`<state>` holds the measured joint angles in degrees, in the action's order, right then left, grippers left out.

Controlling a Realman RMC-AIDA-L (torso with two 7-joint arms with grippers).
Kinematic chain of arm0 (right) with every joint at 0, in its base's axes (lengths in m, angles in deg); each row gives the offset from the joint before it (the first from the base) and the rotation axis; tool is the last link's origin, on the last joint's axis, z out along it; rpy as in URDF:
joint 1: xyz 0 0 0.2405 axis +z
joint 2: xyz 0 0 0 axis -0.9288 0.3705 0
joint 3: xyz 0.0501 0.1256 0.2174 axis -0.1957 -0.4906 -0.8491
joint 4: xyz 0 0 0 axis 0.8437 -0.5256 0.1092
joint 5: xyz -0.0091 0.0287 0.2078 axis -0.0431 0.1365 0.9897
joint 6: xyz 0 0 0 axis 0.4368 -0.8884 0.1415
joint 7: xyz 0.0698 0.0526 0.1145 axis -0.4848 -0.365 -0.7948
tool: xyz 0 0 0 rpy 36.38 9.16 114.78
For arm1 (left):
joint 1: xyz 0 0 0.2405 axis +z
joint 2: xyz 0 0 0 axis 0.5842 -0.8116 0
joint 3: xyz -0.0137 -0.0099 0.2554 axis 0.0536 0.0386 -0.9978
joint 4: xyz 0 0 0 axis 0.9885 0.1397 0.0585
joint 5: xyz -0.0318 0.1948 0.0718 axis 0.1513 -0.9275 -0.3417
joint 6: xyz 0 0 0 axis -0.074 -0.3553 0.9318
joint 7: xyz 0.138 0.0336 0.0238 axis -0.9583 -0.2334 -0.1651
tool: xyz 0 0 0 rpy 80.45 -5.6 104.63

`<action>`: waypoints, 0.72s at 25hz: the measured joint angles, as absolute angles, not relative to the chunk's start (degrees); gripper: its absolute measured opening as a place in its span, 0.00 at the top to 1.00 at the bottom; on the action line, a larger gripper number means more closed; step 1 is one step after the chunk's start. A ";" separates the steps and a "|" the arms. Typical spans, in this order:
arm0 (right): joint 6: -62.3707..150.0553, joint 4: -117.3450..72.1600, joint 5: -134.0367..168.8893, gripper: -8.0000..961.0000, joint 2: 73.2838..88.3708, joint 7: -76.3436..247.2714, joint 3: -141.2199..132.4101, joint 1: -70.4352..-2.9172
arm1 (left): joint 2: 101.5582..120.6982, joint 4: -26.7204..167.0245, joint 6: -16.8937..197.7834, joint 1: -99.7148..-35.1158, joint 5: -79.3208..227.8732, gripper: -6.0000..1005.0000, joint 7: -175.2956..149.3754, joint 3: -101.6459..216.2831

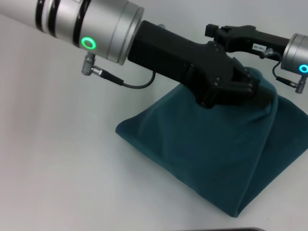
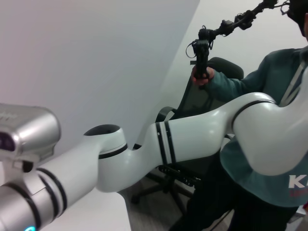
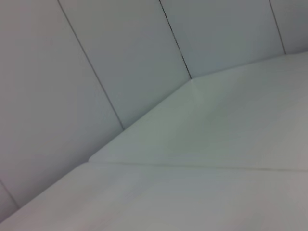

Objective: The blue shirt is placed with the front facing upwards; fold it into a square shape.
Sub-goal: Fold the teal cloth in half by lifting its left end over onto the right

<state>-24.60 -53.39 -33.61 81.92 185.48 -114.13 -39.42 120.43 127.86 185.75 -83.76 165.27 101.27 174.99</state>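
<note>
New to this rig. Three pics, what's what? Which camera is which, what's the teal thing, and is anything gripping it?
It is a two-armed robot folding laundry. The head view looks down from the robot's head onto a white table. The teal thing is the blue shirt, bunched into a tent shape with its peak lifted. The left gripper is at that peak and appears to pinch the cloth, though the fingers are hidden. The left wrist view, from a camera on that arm, shows the robot's white arm and a person holding a handheld device. The right wrist view shows only pale panels, no shirt.
</note>
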 joint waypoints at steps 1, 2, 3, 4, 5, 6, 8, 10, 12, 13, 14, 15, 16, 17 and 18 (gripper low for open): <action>-25.08 -53.42 -33.60 0.93 81.68 185.37 -114.66 -39.54 | 120.43 127.37 185.17 -84.07 165.27 0.97 101.26 174.78; -25.65 -53.44 -33.61 0.93 81.45 185.19 -115.22 -39.69 | 120.43 126.94 184.71 -84.42 165.28 0.97 101.26 174.63; -26.17 -53.45 -33.61 0.93 81.17 184.91 -115.85 -39.88 | 120.42 126.61 184.36 -84.72 165.28 0.97 101.25 174.55; -26.70 -53.45 -33.61 0.93 80.88 184.60 -116.31 -40.10 | 120.42 126.28 183.95 -85.04 165.28 0.97 101.25 174.53; -27.24 -53.46 -33.61 0.93 80.56 184.33 -116.80 -40.36 | 120.42 126.04 183.56 -85.27 165.28 0.96 101.24 174.52; -27.74 -53.46 -33.61 0.93 80.26 184.14 -117.18 -40.58 | 120.45 125.74 183.16 -85.54 165.28 0.96 101.19 174.50; -28.45 -53.50 -33.61 0.93 79.83 184.01 -117.72 -40.91 | 120.52 124.86 182.39 -86.10 165.30 0.96 100.91 174.20; -28.85 -53.46 -33.60 0.93 79.59 183.96 -118.10 -41.07 | 120.61 123.62 180.92 -86.69 165.63 0.96 100.50 173.15; -29.01 -53.34 -33.61 0.93 79.48 183.92 -118.28 -41.08 | 120.66 122.25 177.93 -87.02 166.50 0.95 100.39 171.31; -29.04 -53.31 -33.61 0.92 79.45 183.92 -118.31 -41.09 | 120.70 121.62 176.25 -87.06 167.00 0.95 100.38 170.47; -29.04 -53.30 -33.66 0.92 79.43 183.91 -118.31 -41.09 | 120.74 120.68 173.75 -87.10 167.86 0.95 100.38 169.29; -29.03 -53.34 -33.79 0.92 79.43 183.90 -118.31 -41.10 | 120.79 119.60 170.96 -87.09 168.83 0.95 100.38 168.05; -29.01 -53.39 -33.92 0.92 79.42 183.90 -118.31 -41.10 | 120.82 118.36 167.99 -87.08 169.96 0.95 100.40 166.58; -29.01 -53.40 -34.09 0.92 79.42 183.90 -118.31 -41.07 | 120.84 117.09 164.95 -87.08 171.07 0.94 100.43 165.06; -28.98 -53.38 -34.24 0.92 79.41 183.90 -118.31 -41.00 | 120.84 115.72 162.37 -87.13 172.01 0.94 100.43 163.71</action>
<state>-28.98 -53.38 -34.24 79.41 183.90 -118.31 -41.00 120.84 115.72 162.37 -87.13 172.01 100.43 163.71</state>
